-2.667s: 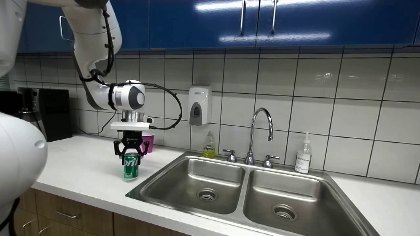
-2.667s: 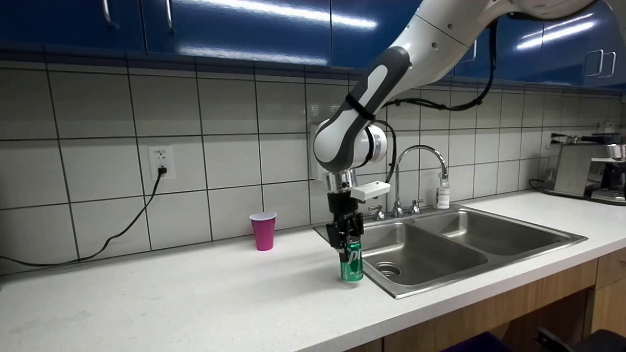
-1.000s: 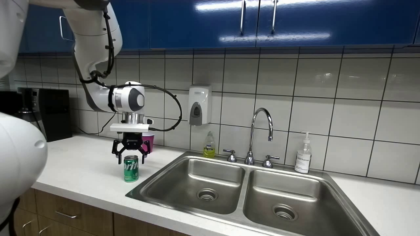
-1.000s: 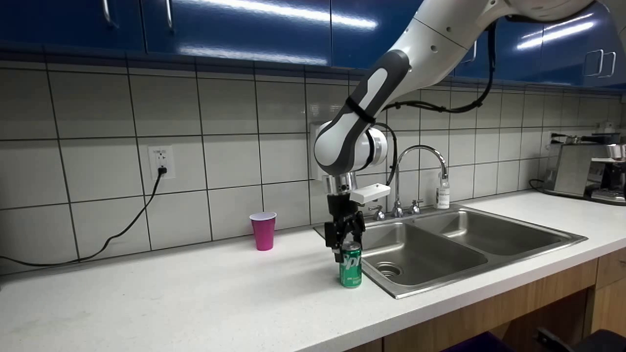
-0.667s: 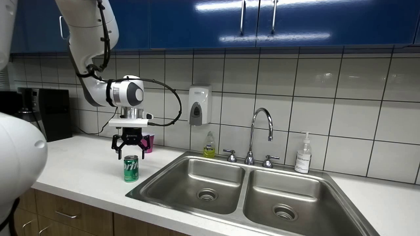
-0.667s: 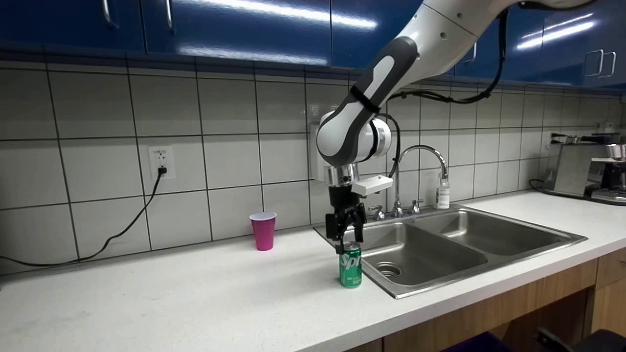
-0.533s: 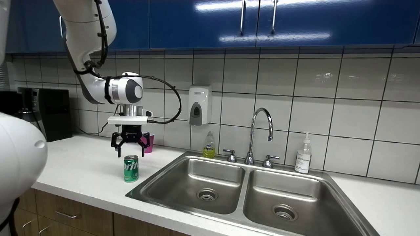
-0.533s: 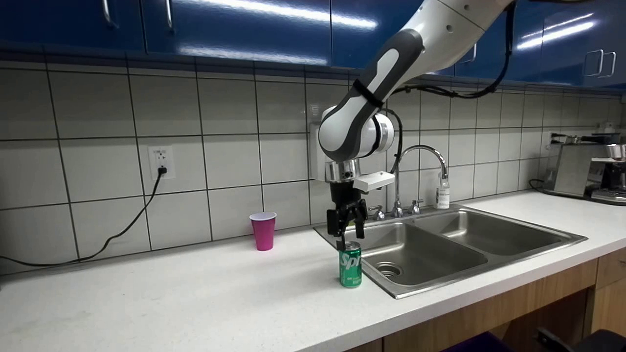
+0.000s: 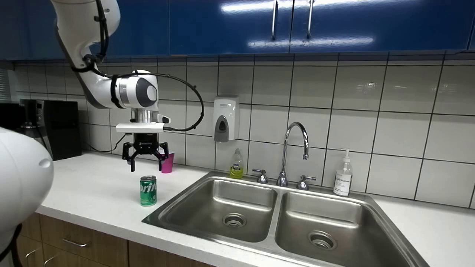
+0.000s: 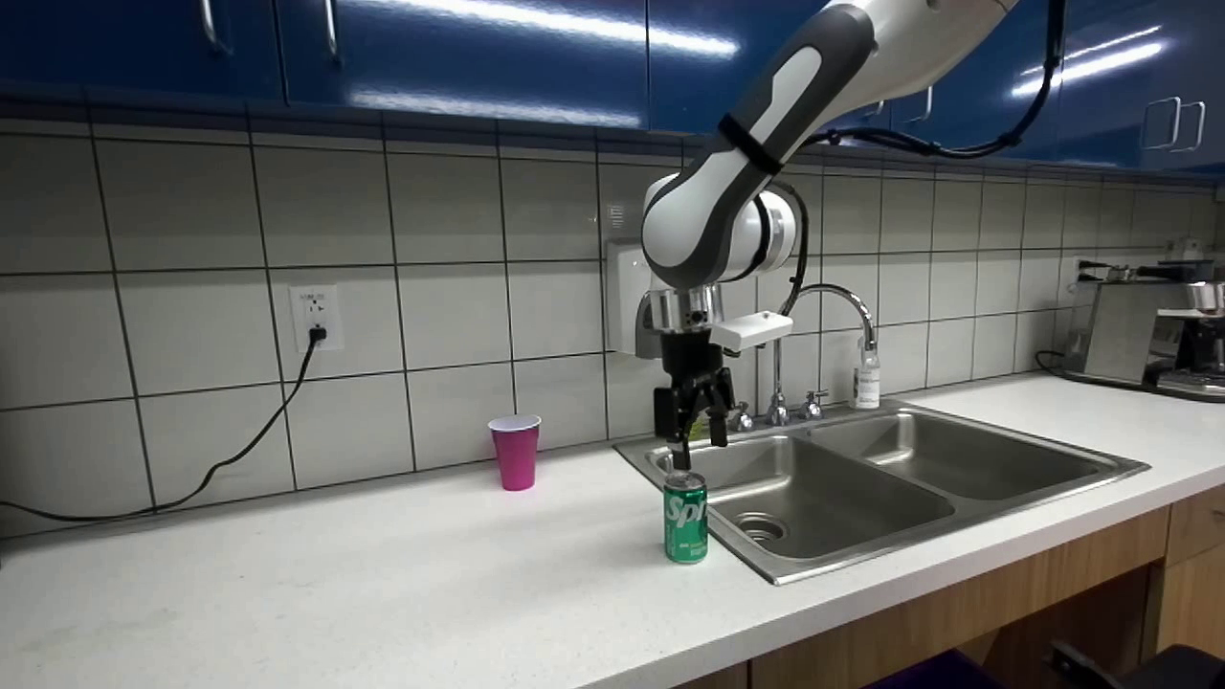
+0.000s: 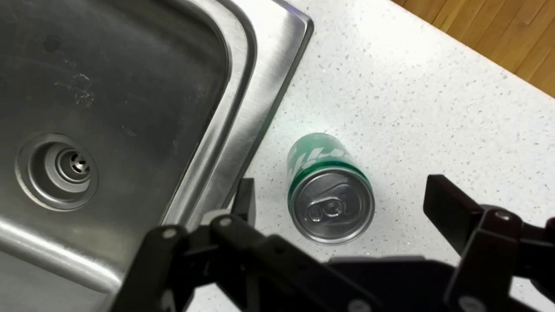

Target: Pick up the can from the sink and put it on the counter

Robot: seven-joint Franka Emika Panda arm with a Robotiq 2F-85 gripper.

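The green can [image 9: 148, 194] with its silvery top stands upright on the white counter [image 9: 96, 189], just outside the near corner of the steel sink [image 9: 276, 218]. In the wrist view the can [image 11: 318, 158] shows lid-up, apart from both black fingers [image 11: 451, 212]. My gripper [image 9: 146, 167] hangs above the can with its jaws wide apart and nothing held. An exterior view shows the gripper [image 10: 700, 448] over the can [image 10: 685, 526], one fingertip overlapping its top edge in the picture. Both sink basins hold nothing visible.
A pink cup [image 10: 517, 455] stands near the tiled wall behind the gripper. Along the sink's back are a chrome faucet [image 9: 285, 152], a yellow soap bottle [image 9: 236, 167] and a pump bottle [image 9: 343, 178]. Blue cupboards [image 9: 230, 29] hang overhead.
At first the fingers stood around the can; they then parted, and the gripper has risen clear above it. The can stays standing in its place on the counter.
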